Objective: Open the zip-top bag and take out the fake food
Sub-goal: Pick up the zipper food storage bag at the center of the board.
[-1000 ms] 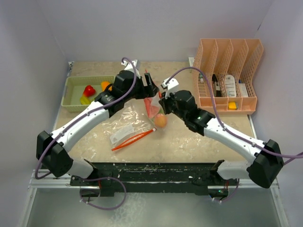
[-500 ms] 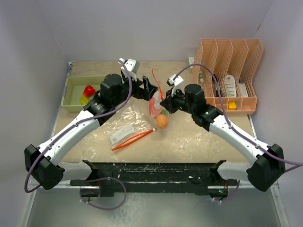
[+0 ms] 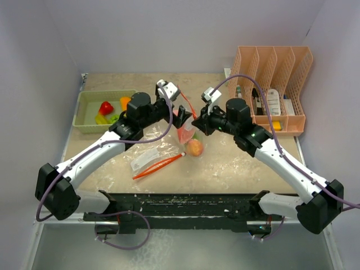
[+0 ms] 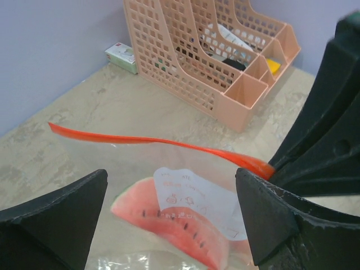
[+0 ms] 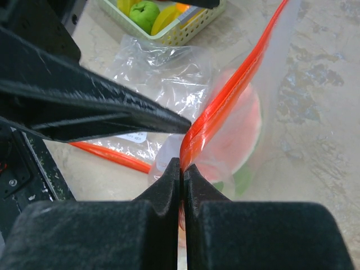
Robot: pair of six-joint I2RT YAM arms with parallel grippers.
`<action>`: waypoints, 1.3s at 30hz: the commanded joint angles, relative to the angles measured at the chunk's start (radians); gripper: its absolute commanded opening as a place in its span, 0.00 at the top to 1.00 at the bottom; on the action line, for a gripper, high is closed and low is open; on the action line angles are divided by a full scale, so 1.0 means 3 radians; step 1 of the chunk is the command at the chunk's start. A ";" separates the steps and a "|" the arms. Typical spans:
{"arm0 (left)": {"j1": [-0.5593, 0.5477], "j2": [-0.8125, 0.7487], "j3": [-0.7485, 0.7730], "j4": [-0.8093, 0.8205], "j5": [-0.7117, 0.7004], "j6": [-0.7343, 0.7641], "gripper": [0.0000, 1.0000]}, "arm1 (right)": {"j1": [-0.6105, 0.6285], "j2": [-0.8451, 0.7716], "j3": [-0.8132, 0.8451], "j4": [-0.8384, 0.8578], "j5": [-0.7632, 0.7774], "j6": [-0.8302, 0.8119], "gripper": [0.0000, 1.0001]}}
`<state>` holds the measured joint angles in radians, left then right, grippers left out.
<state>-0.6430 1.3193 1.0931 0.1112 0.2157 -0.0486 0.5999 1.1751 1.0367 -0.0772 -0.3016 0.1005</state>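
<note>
The clear zip-top bag (image 3: 188,128) hangs from its red zip strip (image 5: 225,107), and my right gripper (image 5: 181,169) is shut on that strip's end. Inside it is a fake watermelon slice (image 4: 180,225) behind a white label. A peach-coloured fruit (image 3: 194,148) sits at the bag's lower end on the table. My left gripper (image 4: 171,191) is open wide just left of the bag, its fingers (image 4: 62,208) on either side of the slice without touching the bag. In the top view it (image 3: 181,116) faces the right gripper (image 3: 198,121).
A green tray (image 3: 84,125) at the back left holds red, orange, yellow and green fake food. A second flat bag (image 3: 147,151) with an orange zip (image 3: 157,166) lies near the front. A peach mesh organizer (image 3: 270,121) with bottles stands at the back right, a small box (image 4: 121,56) beside it.
My left gripper has opened wider and swung right and nearer, up to the bag. The right gripper has shifted right, still holding the zip strip, and the bag with the peach moved along.
</note>
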 commanded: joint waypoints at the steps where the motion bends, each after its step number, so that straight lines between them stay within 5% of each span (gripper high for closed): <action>1: 0.0106 0.0105 -0.0097 0.0201 0.0523 0.0789 0.00 | -0.0032 -0.0094 0.0154 0.0096 -0.0188 -0.0085 1.00; 7: 0.0598 0.0282 -0.0140 0.0258 0.1868 0.1245 0.01 | -0.0037 -0.0083 0.0188 -0.0067 -0.0376 -0.0203 1.00; 11: 0.0610 0.0440 0.0121 -0.0169 0.2003 0.1781 0.03 | -0.0040 -0.0046 0.0256 -0.0226 -0.0420 -0.0284 1.00; 18: 0.0608 0.0630 0.0333 -0.0165 0.2453 0.2161 0.11 | -0.0039 0.0043 0.0423 -0.0503 -0.0365 -0.0391 1.00; 26: 0.0618 0.0711 0.0526 -0.0287 0.2245 0.2466 0.14 | -0.0040 0.0045 0.0391 -0.0530 -0.0295 -0.0373 1.00; 31: 0.0606 0.0844 0.0637 -0.0046 0.2277 0.2319 0.15 | -0.0036 0.0040 0.0339 -0.0526 -0.0262 -0.0415 1.00; 39: 0.0548 0.1113 0.0804 0.0156 0.2656 0.2292 0.30 | -0.0036 0.0108 0.0400 -0.0578 -0.0200 -0.0539 1.00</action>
<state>-0.4721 1.6325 1.2758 0.0956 0.9203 0.6353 0.5926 1.1942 1.1183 -0.2646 -0.3798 -0.0177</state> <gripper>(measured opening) 0.720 0.011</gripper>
